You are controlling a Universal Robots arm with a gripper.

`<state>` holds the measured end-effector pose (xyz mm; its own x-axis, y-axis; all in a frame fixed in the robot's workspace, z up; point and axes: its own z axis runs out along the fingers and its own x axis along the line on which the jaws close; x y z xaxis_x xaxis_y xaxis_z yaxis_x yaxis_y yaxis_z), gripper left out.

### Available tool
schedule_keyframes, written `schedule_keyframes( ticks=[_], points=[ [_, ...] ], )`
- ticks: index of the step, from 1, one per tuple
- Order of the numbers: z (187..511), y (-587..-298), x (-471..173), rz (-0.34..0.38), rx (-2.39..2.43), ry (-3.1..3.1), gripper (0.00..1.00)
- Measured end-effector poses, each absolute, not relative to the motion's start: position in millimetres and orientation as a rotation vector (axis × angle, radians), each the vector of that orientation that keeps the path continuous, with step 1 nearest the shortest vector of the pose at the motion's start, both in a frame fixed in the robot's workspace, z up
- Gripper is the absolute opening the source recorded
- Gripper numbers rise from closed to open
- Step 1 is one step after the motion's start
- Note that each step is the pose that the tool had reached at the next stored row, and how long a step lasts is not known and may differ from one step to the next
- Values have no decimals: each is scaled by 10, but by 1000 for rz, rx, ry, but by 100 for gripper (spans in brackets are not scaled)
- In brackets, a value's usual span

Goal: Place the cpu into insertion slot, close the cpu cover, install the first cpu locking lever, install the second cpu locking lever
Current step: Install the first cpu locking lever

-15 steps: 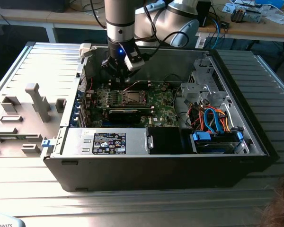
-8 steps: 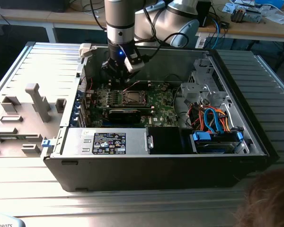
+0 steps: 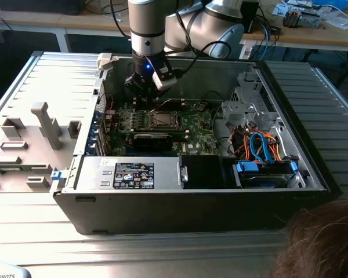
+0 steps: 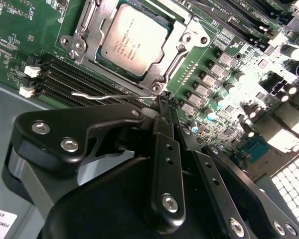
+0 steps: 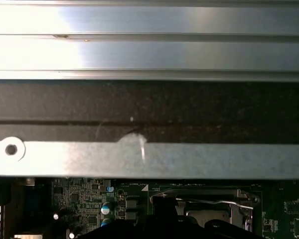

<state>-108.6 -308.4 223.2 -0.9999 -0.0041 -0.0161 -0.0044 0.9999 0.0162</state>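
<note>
Your gripper (image 4: 162, 107) beside the seated cpu (image 4: 134, 37).
Its fingers are pressed together, tips near a thin wire lever (image 4: 104, 94); the cpu cover (image 4: 182, 47) lies closed over the insertion slot (image 3: 162, 120).

The cpu (image 4: 135, 41), a flat square chip with a dull silver top, lies seated in the insertion slot (image 4: 114, 69) on the green circuit board (image 4: 20, 30). The cpu cover (image 4: 187, 37), a silver frame plate, lies closed around it. A thin wire locking lever (image 4: 102, 95) lies just beside the slot.
</note>
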Motion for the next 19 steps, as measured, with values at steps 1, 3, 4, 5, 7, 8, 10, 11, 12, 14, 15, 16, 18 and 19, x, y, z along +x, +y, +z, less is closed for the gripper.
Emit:
schedule_keyframes(
  ticks=[1,3,4,5,7,8,10,11,12,14,15,16,18,19],
  points=[
    [2228,-3084,-1086,25,-7,3125,11],
    [2218,-3084,-1086,25,-7,3125,11],
    [2211,-3084,-1086,25,-7,3125,11],
    [2208,-3084,-1086,25,-7,3125,11],
    [2200,-3084,-1086,25,-6,3125,11],
    [2196,-3084,-1085,25,-7,3125,11],
    [2188,-3084,-1085,25,-7,3125,11],
    [2182,-3084,-1083,25,-7,3125,11],
    [2177,-3084,-1082,25,-7,3125,11],
    [2169,-3084,-1080,25,-7,3125,11],
    [2165,-3084,-1080,25,-7,3125,11],
    [2162,-3084,-1079,25,-7,3125,11],
    [2150,-3084,-1074,25,-7,3125,11],
    [2147,-3083,-1072,25,-7,3125,11]
  ],
)
